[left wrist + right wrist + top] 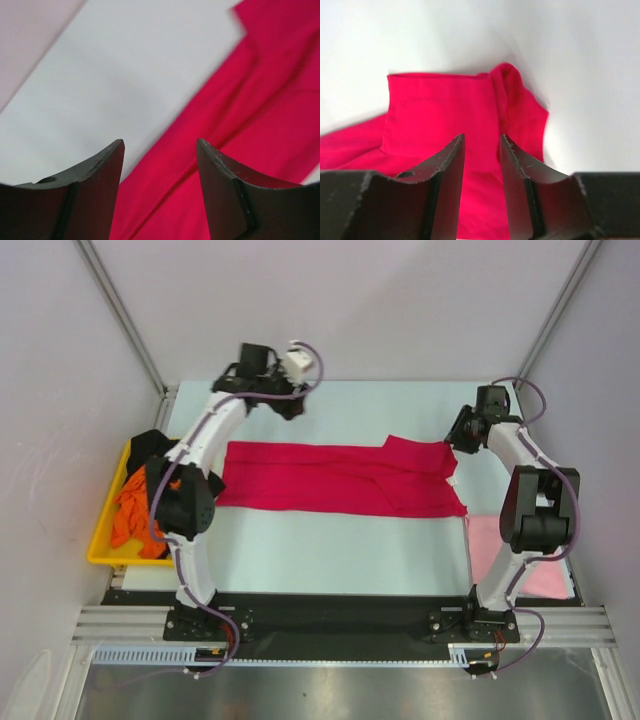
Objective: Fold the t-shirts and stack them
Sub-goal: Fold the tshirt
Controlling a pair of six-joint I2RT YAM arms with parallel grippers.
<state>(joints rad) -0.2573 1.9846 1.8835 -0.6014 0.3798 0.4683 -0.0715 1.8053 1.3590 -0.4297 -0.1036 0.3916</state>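
Observation:
A crimson red t-shirt (340, 478) lies across the middle of the white table, folded into a long band. My left gripper (290, 405) hangs open and empty above the table, just beyond the shirt's far left edge; the left wrist view shows the red cloth (235, 125) below its spread fingers. My right gripper (462, 435) is open and empty above the shirt's far right corner (470, 105). An orange t-shirt (135, 515) and a black t-shirt (150, 445) lie bunched in the yellow tray. A pale pink t-shirt (520, 555) lies flat at the near right, partly behind my right arm.
The yellow tray (100, 540) stands at the table's left edge. Pale walls and metal frame posts close in the table on the left, the back and the right.

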